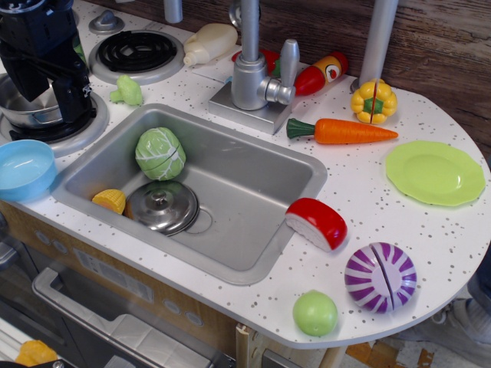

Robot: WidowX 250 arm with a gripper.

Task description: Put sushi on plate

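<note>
The sushi [317, 222], red on top with white flat sides, lies on the counter at the sink's right rim. The lime-green plate [435, 172] sits empty at the far right of the counter, well right of the sushi and a little farther back. My black gripper [63, 93] hangs at the far left above a metal pot [27, 111] on the stove, far from both. Its fingers point down, and I cannot make out whether they are open or shut. Nothing shows between them.
The sink [245, 180] holds a cabbage [160, 153], a pot lid [163, 207] and a yellow piece [110, 201]. A blue bowl [25, 169] sits left. The faucet [253, 69], carrot [345, 132], yellow pepper [374, 101], purple striped ball [380, 277] and green ball [315, 313] lie around.
</note>
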